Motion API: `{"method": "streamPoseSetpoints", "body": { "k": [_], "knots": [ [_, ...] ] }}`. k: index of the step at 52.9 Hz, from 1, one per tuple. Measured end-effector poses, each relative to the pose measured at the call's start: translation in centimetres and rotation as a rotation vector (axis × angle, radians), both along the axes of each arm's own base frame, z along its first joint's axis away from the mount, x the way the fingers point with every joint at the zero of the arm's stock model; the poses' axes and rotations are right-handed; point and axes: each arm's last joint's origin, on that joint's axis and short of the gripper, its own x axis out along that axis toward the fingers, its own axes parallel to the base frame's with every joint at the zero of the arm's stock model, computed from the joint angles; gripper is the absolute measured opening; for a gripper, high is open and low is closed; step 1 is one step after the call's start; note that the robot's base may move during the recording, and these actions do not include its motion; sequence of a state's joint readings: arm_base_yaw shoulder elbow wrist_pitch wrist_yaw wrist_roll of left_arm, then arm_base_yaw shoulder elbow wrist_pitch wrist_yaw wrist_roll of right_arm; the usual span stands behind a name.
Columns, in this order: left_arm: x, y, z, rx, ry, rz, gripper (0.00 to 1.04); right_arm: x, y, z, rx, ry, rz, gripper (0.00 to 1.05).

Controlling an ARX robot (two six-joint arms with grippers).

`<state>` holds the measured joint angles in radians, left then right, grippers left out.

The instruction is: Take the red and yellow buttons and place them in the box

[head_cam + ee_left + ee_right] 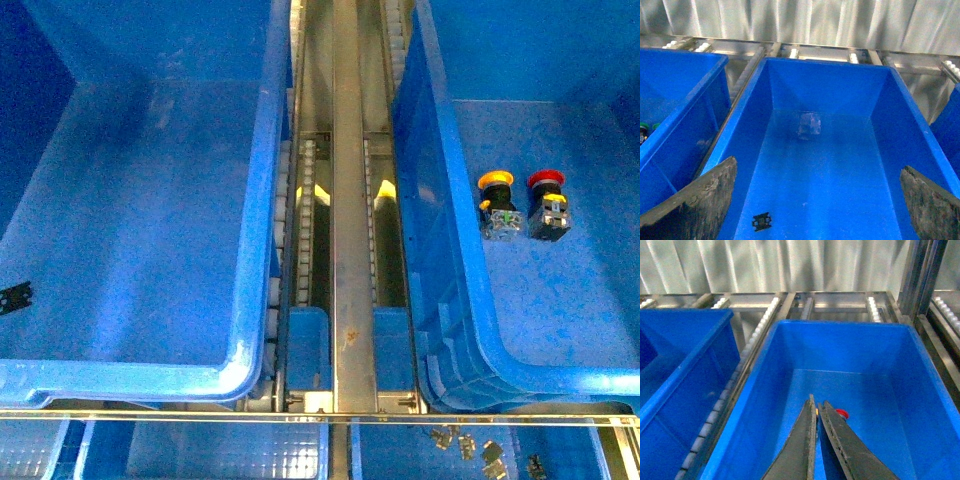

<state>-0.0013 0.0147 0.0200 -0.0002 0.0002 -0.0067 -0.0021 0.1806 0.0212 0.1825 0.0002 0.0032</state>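
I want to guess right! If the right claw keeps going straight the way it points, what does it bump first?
Probably the red button, peeking out just past the shut right claw, on the floor of the box. Depth is hard to judge, so it may meet the floor first.

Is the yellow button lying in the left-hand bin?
No. In the front view the yellow button lies beside the red button on the floor of the right-hand bin.

front view: aimed steeply down over both bins and the roller track [345,250] between.
left wrist view: held above the fleck-marked bin [747,107], facing the corrugated wall.
right wrist view: low over the box [920,365]; box shared with front.
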Motion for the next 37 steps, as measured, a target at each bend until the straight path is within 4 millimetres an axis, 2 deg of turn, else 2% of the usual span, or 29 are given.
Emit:
{"method": "streamPoseSetpoints", "body": {
  "k": [8, 32, 34, 37],
  "knots": [
    [0.0, 0.0, 0.0, 0.0, 0.0, 0.0, 0.97, -1.1, 0.0, -0.3, 0.0, 0.014, 0.0, 0.04],
    [0.0, 0.0, 0.0, 0.0, 0.0, 0.0, 0.97, -1.2, 0.0, -0.3, 0.0, 0.005, 0.0, 0.04],
    [0.0, 0.0, 0.0, 0.0, 0.0, 0.0, 0.97, -1.2, 0.0, -0.3, 0.0, 0.005, 0.0, 0.07],
    [0.0, 0.0, 0.0, 0.0, 0.0, 0.0, 0.97, -1.2, 0.0, -0.3, 0.0, 0.005, 0.0, 0.19]
  ]
}}
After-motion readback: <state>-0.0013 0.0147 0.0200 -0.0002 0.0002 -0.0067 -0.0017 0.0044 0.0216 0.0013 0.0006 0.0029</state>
